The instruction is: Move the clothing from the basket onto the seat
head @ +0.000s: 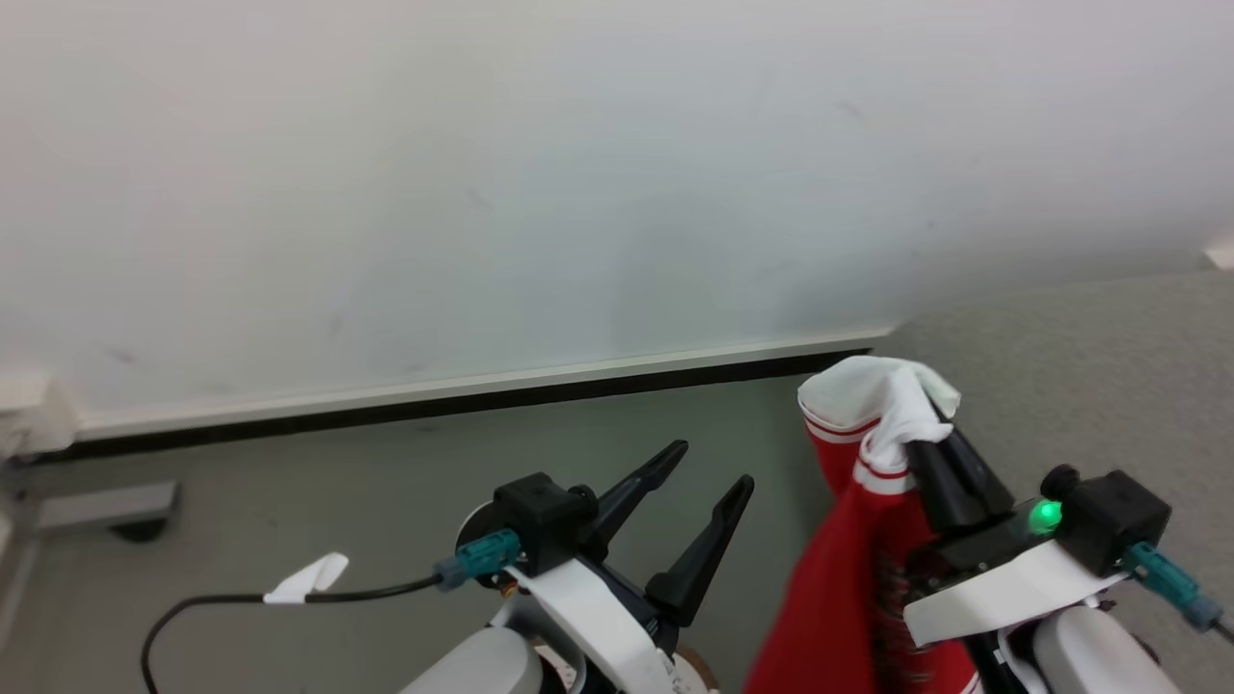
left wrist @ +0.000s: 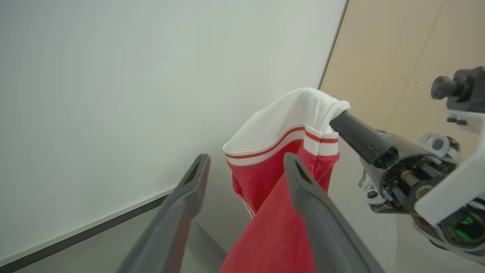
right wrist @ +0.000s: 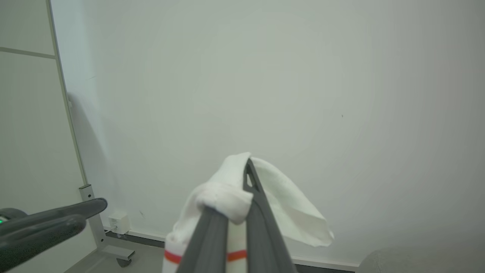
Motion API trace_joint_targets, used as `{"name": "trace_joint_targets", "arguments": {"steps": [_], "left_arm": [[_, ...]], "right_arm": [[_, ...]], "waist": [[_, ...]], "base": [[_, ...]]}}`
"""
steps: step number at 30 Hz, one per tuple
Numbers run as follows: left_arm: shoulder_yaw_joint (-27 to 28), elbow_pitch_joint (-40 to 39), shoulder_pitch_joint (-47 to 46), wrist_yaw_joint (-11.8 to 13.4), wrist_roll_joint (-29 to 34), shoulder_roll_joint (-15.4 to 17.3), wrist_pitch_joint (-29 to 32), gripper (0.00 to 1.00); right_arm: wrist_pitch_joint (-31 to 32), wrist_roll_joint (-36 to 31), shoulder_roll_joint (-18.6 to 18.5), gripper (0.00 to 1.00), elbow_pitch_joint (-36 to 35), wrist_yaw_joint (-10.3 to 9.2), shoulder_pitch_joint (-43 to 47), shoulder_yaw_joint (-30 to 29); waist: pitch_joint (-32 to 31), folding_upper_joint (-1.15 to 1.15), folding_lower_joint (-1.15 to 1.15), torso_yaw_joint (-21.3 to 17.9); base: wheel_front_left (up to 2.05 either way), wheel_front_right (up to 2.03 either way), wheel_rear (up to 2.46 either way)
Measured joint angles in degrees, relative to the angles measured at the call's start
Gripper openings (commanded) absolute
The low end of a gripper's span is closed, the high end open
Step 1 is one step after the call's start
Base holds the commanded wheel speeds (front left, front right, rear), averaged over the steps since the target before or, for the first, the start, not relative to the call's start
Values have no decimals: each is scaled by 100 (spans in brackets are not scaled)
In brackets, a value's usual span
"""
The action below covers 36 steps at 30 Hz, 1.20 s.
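A red garment with a white panel and striped trim, the clothing (head: 848, 569), hangs in the air from my right gripper (head: 933, 414), which is shut on its white top edge. My left gripper (head: 713, 466) stands open and bare just left of the hanging cloth. In the left wrist view the clothing (left wrist: 280, 125) drapes beyond my open left gripper (left wrist: 245, 159), held by the right gripper (left wrist: 338, 115). The right wrist view has the right gripper (right wrist: 237, 189) pinching the white fabric (right wrist: 280, 201). The grey seat (head: 1089, 386) lies to the right. The basket is mostly hidden behind my left arm.
A white wall with a dark baseboard (head: 482, 395) stands ahead. A wheeled grey stand foot (head: 106, 506) sits at the left, near a wall socket (right wrist: 118, 222). A black cable with a white tag (head: 308, 578) trails from my left wrist. A beige panel (left wrist: 398, 57) rises beyond the seat.
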Motion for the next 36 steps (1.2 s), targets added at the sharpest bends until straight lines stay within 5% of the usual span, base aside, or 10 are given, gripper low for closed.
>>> {"name": "trace_joint_targets", "arguments": {"steps": [10,19,30,36], "left_arm": [[-166,-66,-39,-140,176,-47,-196,100],[-289,94,-69,-147,450,-53,-294,100],[-338,266,-168,-149,502,-76,-320,100],[-401,234,-411,-167,642,10,-157,100]], "right_arm": [[0,-102,-230,0,-552,0,181,-660],[0,486,-111,0,-921,0,343,-731],[-1,597,-259,0,-981,0,-53,-597],[-3,1703,-530,0,-704,0,-1098,-516]], "waist": [[135,0,0,-1104],[332,0,0,-1874],[616,0,0,-2085],[980,0,0,-1983]], "base": [[0,0,0],[0,0,0],[0,0,0],[0,0,0]]}}
